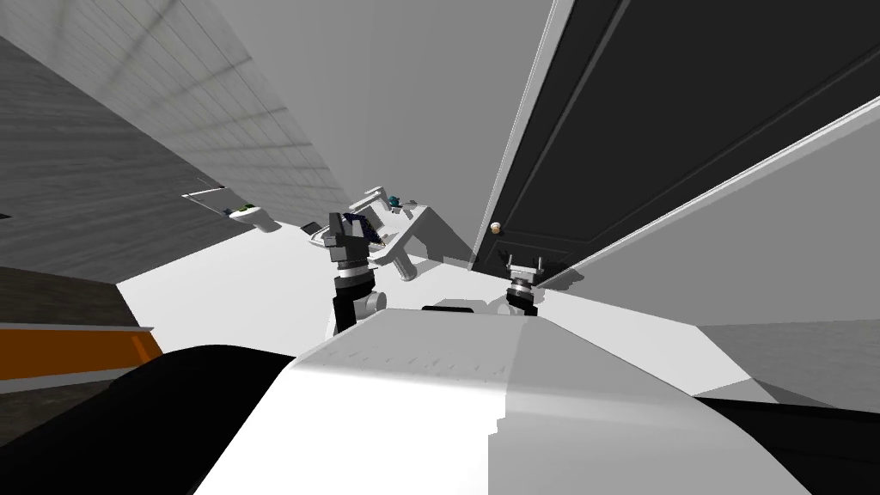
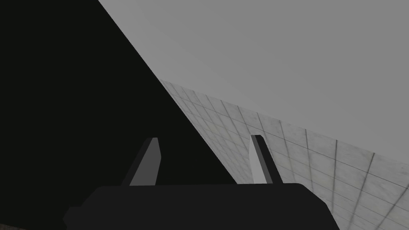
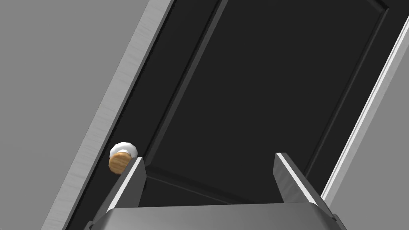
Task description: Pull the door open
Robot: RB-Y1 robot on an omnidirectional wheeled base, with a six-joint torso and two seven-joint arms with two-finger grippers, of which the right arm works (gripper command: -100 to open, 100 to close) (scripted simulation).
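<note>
Right claw (image 3: 209,158) spread wide, empty, facing dark door (image 3: 259,80); knob (image 3: 120,160) just outside one finger.

White fixture (image 1: 411,230), small teal object (image 1: 394,201) on top, tiled wall (image 1: 241,129), orange band (image 1: 69,351)

1. Your head view is unevenly lit; the white floor (image 1: 198,284) reads brightest, and the wide lens splays the pale tiled wall (image 1: 258,112), crossed by soft darker bands, toward the corner.
2. Your left wrist view is dim and greyed.
3. In your right wrist view the black panelled door (image 3: 259,80) reads dark; the round tan knob (image 3: 119,163) and the right gripper's (image 3: 209,157) finger edges catch light.
</note>
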